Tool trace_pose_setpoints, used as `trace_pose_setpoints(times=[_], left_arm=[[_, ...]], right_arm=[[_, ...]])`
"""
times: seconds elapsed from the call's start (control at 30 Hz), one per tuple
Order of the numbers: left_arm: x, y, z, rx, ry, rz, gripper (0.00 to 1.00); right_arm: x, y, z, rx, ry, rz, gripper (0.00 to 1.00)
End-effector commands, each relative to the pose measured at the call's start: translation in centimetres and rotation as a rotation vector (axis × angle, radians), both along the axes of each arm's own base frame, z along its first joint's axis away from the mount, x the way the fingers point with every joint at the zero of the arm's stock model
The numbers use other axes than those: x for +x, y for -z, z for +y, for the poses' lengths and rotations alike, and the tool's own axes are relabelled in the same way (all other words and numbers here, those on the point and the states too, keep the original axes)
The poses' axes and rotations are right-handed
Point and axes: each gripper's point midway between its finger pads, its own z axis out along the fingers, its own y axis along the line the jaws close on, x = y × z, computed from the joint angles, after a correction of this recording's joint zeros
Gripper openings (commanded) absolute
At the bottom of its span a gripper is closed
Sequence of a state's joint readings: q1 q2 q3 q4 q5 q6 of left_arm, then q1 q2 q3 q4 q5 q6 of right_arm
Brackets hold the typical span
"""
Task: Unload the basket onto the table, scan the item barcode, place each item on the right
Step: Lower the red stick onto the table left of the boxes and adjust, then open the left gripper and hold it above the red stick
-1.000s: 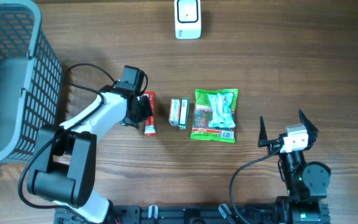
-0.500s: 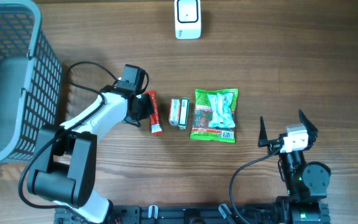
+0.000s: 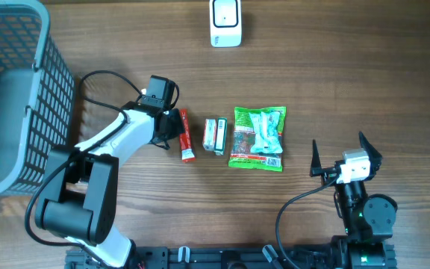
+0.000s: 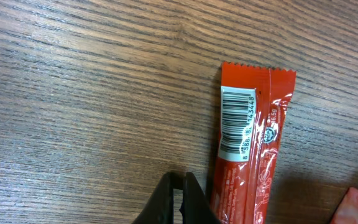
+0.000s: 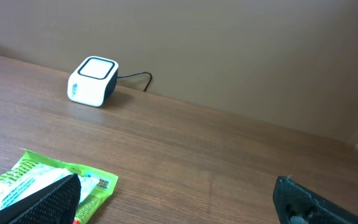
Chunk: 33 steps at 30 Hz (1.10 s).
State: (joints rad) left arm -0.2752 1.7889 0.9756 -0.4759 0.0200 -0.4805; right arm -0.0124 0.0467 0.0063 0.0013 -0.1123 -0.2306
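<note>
A red snack bar [image 3: 187,135] lies flat on the wooden table, slightly tilted. In the left wrist view its wrapper [image 4: 248,155] shows a white barcode label [image 4: 237,121] facing up. My left gripper [image 3: 172,128] is shut with nothing between its jaws; its tips [image 4: 182,185] rest just left of the bar, close to its edge. The white scanner [image 3: 225,22] stands at the far edge and shows in the right wrist view [image 5: 92,81]. My right gripper [image 3: 340,153] hangs open at the near right, holding nothing.
A small green and red box [image 3: 215,136] and a green snack bag [image 3: 257,138] lie right of the bar; the bag's corner [image 5: 55,180] reaches the right wrist view. A grey mesh basket [image 3: 43,90] fills the left side. A black cable loops behind my left arm.
The red bar has slid a little to the right and tilted, its lower end further right. My left gripper has closed fully beside it. The right arm has not moved.
</note>
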Motion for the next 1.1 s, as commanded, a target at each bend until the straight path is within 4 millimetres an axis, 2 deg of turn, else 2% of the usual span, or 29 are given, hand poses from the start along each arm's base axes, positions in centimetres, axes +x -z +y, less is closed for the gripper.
trace_pose_setpoints(times=[0.0, 0.17, 0.37, 0.43, 0.57, 0.7, 0.77, 0.8, 0.83, 0.87, 0.93, 1.07], left_arm=[[0.3, -0.8, -0.5, -0.022, 0.017, -0.029, 0.05], [1.4, -1.3, -1.2, -0.047, 0.042, -0.075, 0.08], [1.6, -1.4, -1.2, -0.045, 0.065, -0.088, 0.12], [1.6, -1.7, -1.3, -0.050, 0.067, -0.091, 0.17], [1.9, -3.4, -1.3, -0.058, 0.067, -0.133, 0.22], [1.9, -4.9, 0.9, 0.033, 0.020, -0.169, 0.22], [2.1, -5.0, 1.8, 0.064, 0.001, -0.176, 0.31], [2.1, -5.0, 1.9, 0.067, -0.004, -0.173, 0.38], [2.1, -4.9, 2.0, 0.067, -0.007, -0.174, 0.57], [2.2, -5.0, 2.0, 0.065, -0.006, -0.179, 0.67], [2.6, -5.2, 1.9, 0.060, -0.008, -0.197, 1.00], [2.6, -5.2, 1.9, 0.060, -0.007, -0.197, 1.00]], right_arm=[[0.0, -0.2, 0.2, -0.005, -0.012, -0.009, 1.00], [0.0, -0.2, 0.2, -0.005, -0.012, -0.009, 1.00], [0.0, -0.2, 0.2, -0.005, -0.012, -0.009, 1.00], [0.0, -0.2, 0.2, -0.005, -0.012, -0.009, 1.00], [0.0, -0.2, 0.2, -0.005, -0.012, -0.009, 1.00], [0.0, -0.2, 0.2, -0.005, -0.012, -0.009, 1.00], [0.0, -0.2, 0.2, -0.005, -0.012, -0.010, 1.00], [0.0, -0.2, 0.2, -0.005, -0.012, -0.009, 1.00], [0.0, -0.2, 0.2, -0.005, -0.012, -0.010, 1.00], [0.0, -0.2, 0.2, -0.005, -0.012, -0.009, 1.00], [0.0, -0.2, 0.2, -0.005, -0.012, -0.009, 1.00], [0.0, -0.2, 0.2, -0.005, -0.012, -0.009, 1.00]])
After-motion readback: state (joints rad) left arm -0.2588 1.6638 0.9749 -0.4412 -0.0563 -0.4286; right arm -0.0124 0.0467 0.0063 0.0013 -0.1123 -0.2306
